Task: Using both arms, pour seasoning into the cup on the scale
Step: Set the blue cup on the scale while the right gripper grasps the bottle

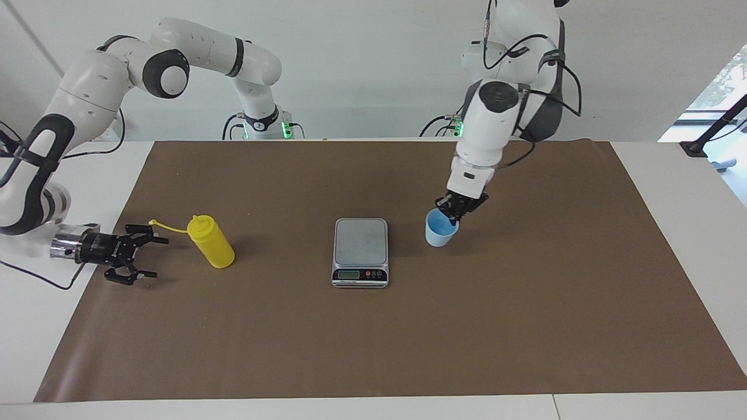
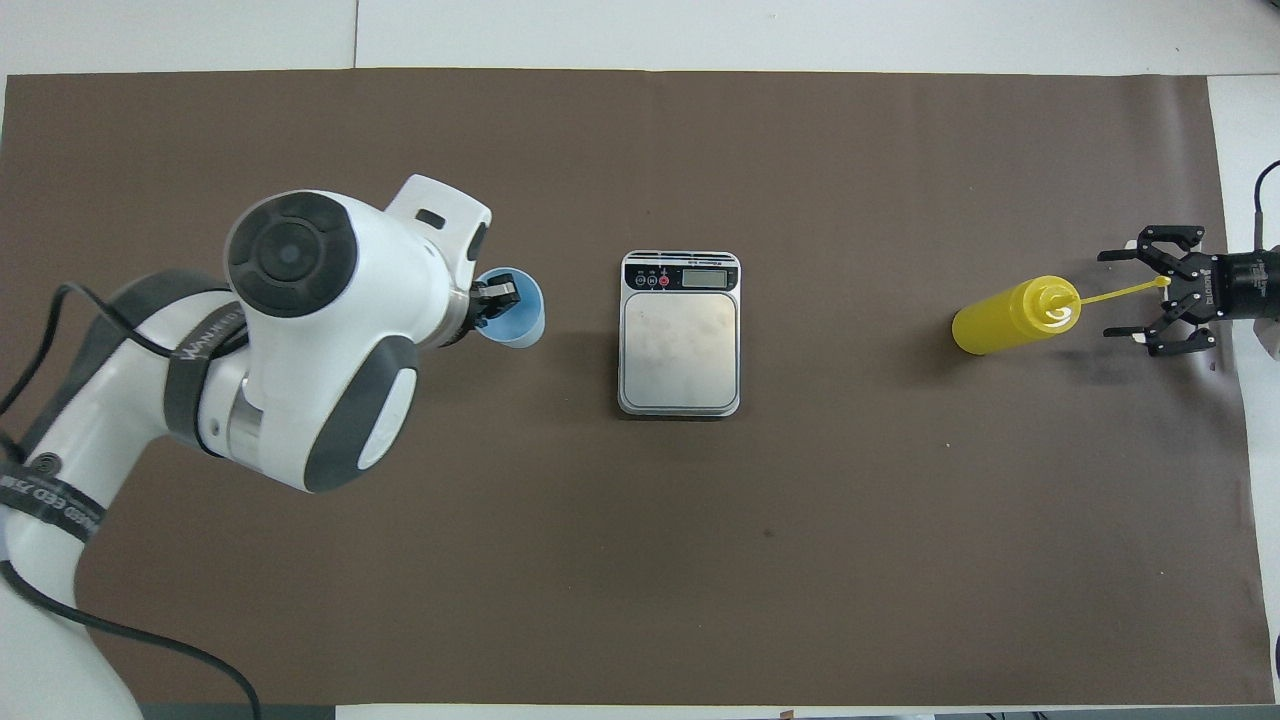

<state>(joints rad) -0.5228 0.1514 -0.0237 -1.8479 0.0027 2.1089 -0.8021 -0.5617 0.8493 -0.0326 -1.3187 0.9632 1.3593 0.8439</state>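
fingers [image 1: 452,217] of the left arm pinch the cup [image 1: 439,229] rim.

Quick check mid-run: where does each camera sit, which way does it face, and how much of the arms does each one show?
Facing view: high across the table, looking at the robots; right arm nearly whole, left arm cut off by the top edge, bases at top.
Overhead view: above the robots' end, looking steeply down; left arm's wrist and left gripper, right gripper.
Shared: scale, cup, seasoning, mirrored half a turn.
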